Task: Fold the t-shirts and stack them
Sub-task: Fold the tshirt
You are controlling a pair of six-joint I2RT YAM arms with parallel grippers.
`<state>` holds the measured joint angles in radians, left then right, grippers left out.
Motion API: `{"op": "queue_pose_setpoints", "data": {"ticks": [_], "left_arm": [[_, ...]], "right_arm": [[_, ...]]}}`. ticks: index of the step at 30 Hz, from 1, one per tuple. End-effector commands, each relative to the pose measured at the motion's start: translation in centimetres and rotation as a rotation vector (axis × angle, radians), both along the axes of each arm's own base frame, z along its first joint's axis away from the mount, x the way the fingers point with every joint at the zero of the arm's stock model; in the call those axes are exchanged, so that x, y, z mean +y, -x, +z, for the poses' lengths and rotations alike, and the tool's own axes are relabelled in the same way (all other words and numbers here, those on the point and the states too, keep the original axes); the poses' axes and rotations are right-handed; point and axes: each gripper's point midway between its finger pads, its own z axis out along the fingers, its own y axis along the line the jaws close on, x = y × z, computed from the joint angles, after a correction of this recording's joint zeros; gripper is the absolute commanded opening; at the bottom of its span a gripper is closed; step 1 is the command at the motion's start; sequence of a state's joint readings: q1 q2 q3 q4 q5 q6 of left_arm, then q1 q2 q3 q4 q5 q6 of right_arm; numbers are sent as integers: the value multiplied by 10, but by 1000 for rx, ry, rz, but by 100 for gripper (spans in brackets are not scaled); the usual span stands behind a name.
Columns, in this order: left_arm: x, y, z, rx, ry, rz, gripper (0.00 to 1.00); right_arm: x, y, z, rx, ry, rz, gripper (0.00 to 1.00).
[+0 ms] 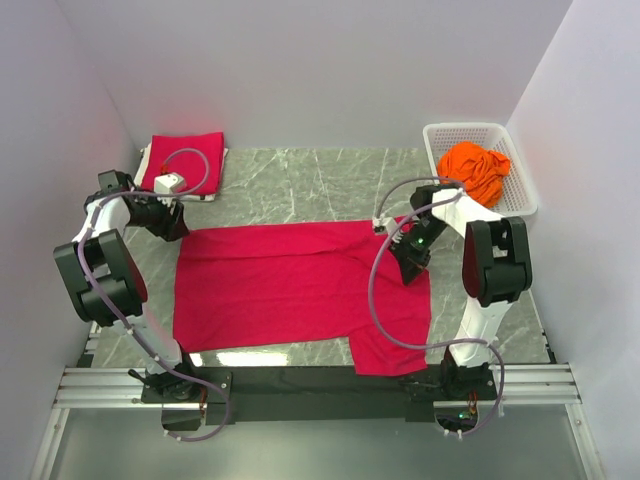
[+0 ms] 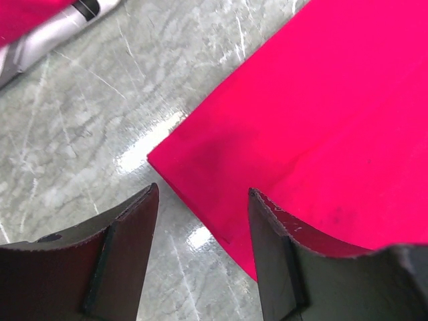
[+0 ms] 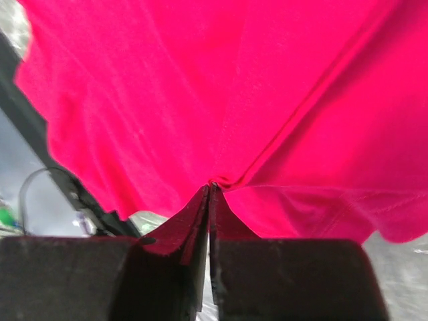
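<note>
A crimson t-shirt (image 1: 290, 285) lies spread flat across the middle of the table. My right gripper (image 1: 408, 256) is shut on a pinch of its cloth near the right sleeve; the wrist view shows the jaws closed on a fold of the crimson t-shirt (image 3: 221, 100). My left gripper (image 1: 175, 222) is open and empty, hovering at the shirt's far left corner (image 2: 174, 157), which lies between the fingers (image 2: 127, 247). A folded crimson t-shirt (image 1: 185, 160) lies at the far left. An orange t-shirt (image 1: 478, 170) is bunched in the basket.
The white lattice basket (image 1: 520, 185) stands at the far right corner. The folded shirt rests on a white board (image 1: 215, 185). Walls close in the table on left, back and right. A black rail (image 1: 300, 380) runs along the near edge.
</note>
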<state>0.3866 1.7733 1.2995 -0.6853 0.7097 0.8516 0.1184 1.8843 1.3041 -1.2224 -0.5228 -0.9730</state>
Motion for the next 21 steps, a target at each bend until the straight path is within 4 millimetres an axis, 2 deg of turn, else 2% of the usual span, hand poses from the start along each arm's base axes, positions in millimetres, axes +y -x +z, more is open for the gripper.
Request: {"op": "queue_pose_setpoints", "data": {"ticks": [1, 3, 5, 7, 8, 9, 10, 11, 13, 15, 21], "left_arm": [[-4, 3, 12, -41, -11, -27, 61], [-3, 5, 11, -41, -28, -31, 61], [-2, 6, 9, -36, -32, -31, 61], [-2, 6, 8, -34, -31, -34, 61], [-3, 5, 8, -32, -28, -35, 61], [-3, 4, 7, -28, -17, -32, 61], [-3, 2, 8, -35, -14, -30, 61], [-4, 1, 8, -32, -8, -29, 62], [-6, -2, 9, -29, 11, -24, 62], [-7, -3, 10, -25, 19, -23, 61], [-5, -3, 9, -27, 12, -20, 62]], "right_arm": [[-5, -17, 14, -131, 46, 68, 16], [-7, -28, 22, -160, 57, 67, 18], [-6, -38, 32, -190, 60, 57, 27], [0, -49, 37, -207, 45, 22, 36], [8, -59, 47, -220, 11, -28, 38], [14, -67, 49, -226, -7, -57, 43], [20, -81, 50, -229, -21, -99, 55], [27, -88, 49, -198, -22, -197, 55], [38, -117, 41, -215, -40, -295, 55], [52, -131, 41, -191, -77, -383, 55], [80, -153, 19, -172, -65, -456, 55]]}}
